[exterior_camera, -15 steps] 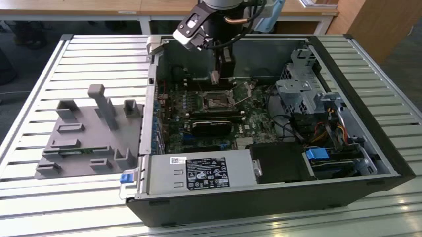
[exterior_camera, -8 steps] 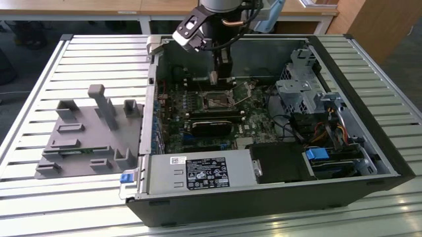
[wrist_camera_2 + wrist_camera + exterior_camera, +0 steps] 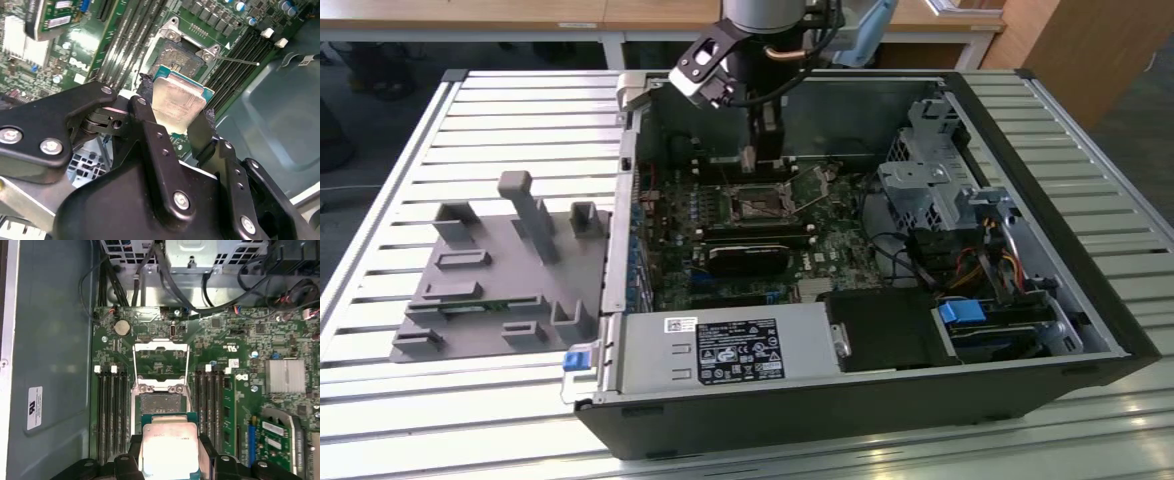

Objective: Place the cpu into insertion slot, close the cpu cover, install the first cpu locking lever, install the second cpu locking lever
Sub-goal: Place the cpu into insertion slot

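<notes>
Your gripper (image 3: 765, 142) hangs inside the open computer case (image 3: 1067, 250), low over the motherboard (image 3: 847, 232). The jaws are pinching the cpu (image 3: 177, 102). In the second wrist view, the black fingers (image 3: 154, 137) press on two opposite edges of the cpu, and its silvery top faces the camera. The chip sits right at the fingertips, with its green-rimmed front edge sticking out past them. In the first wrist view, the cpu (image 3: 169, 450) is just short of the insertion slot (image 3: 160, 404), its front edge overlapping the slot's near rim. You cannot tell whether it touches. The cpu cover (image 3: 161, 345) is flipped open on the far side of the slot, between the two banks of memory slots (image 3: 112, 410).
</notes>
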Robot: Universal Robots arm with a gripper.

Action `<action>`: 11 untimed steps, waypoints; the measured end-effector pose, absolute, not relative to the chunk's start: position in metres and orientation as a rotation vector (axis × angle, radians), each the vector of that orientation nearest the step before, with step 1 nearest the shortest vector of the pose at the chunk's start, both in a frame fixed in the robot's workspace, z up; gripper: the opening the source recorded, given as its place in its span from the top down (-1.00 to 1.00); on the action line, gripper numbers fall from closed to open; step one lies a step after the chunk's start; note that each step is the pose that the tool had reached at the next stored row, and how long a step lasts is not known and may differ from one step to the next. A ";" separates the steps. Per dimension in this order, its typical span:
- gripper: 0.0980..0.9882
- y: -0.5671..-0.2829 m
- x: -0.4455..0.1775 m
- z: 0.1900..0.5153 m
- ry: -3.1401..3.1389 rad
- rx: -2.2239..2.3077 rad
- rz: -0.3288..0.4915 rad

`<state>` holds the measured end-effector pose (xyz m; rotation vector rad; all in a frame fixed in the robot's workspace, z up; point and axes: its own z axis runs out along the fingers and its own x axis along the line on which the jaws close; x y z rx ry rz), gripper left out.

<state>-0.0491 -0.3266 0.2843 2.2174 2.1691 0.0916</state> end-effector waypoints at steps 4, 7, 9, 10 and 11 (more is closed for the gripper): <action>0.04 -0.323 -0.049 0.277 2.169 2.220 0.088; 0.04 -0.322 -0.049 0.272 2.169 2.220 0.087; 0.04 -0.322 -0.049 0.268 2.168 2.218 0.087; 0.04 -0.322 -0.049 0.266 2.167 2.218 0.087; 0.04 -0.322 -0.049 0.265 2.166 2.217 0.088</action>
